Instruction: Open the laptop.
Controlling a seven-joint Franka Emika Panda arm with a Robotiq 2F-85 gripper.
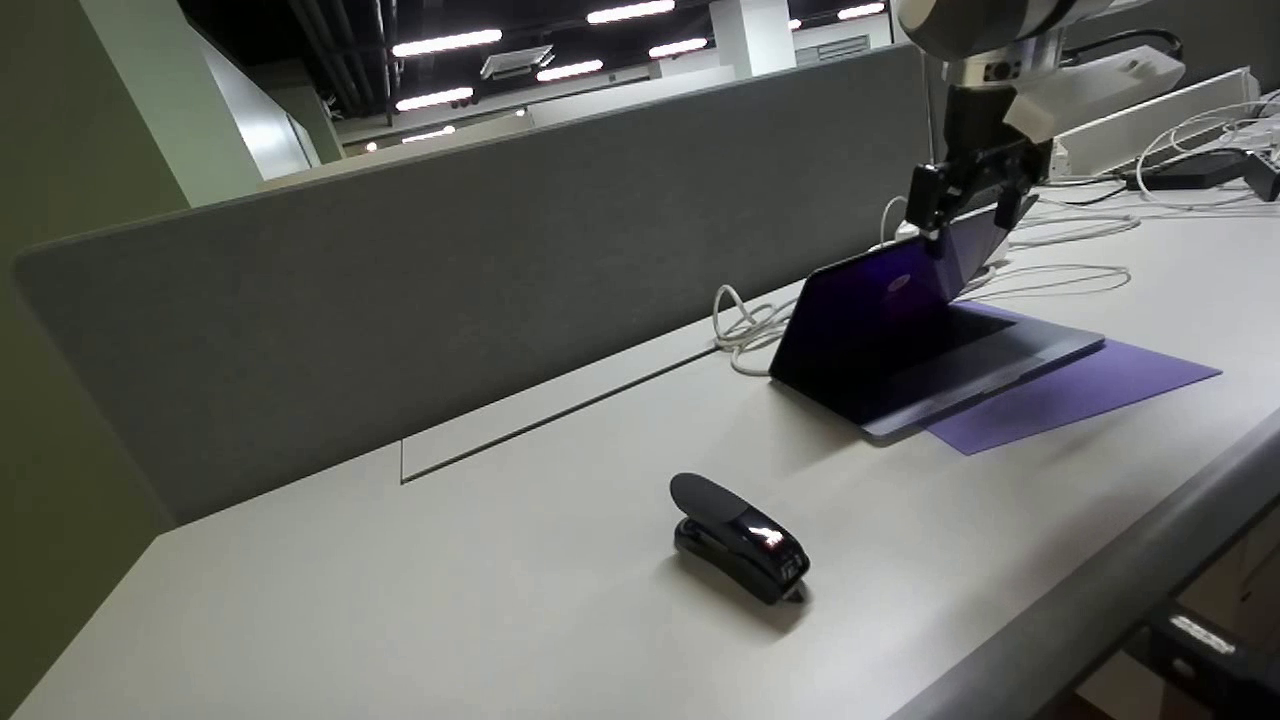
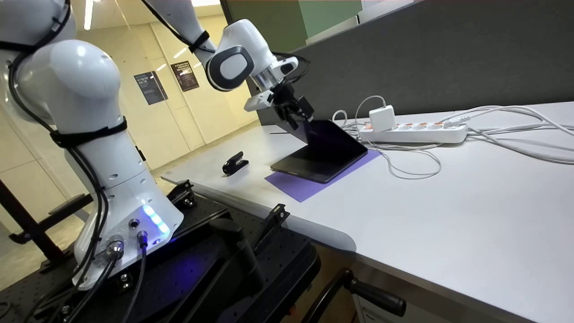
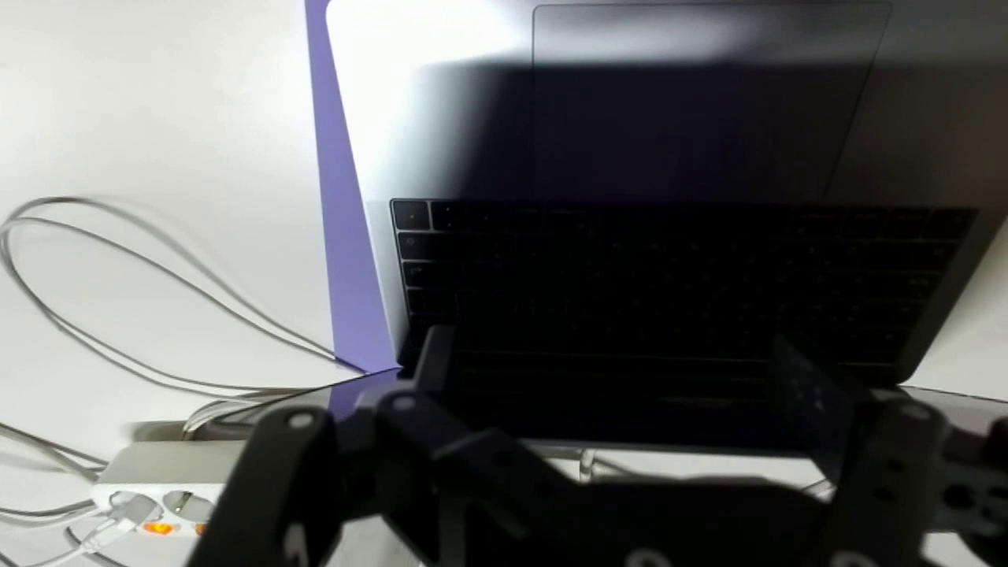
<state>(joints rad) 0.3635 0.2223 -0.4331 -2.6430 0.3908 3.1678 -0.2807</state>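
The laptop [image 1: 860, 310] is thin and dark grey, with its lid raised steeply above the base. It also shows in an exterior view [image 2: 318, 163]. In the wrist view its keyboard and trackpad [image 3: 677, 142] fill the middle, largely in shadow. A faint purple glow shows on the screen. My gripper [image 1: 972, 215] is at the lid's top edge in both exterior views [image 2: 301, 119]. In the wrist view the gripper [image 3: 614, 354] has its fingers wide apart with nothing held between them. I cannot tell whether a finger touches the lid.
A flat purple sheet [image 1: 1090, 390] lies under the laptop. A black stapler-like object [image 1: 740, 540] lies on the table nearby. A white power strip [image 2: 417, 133] with cables is beside the laptop. A grey partition [image 1: 500, 280] stands behind.
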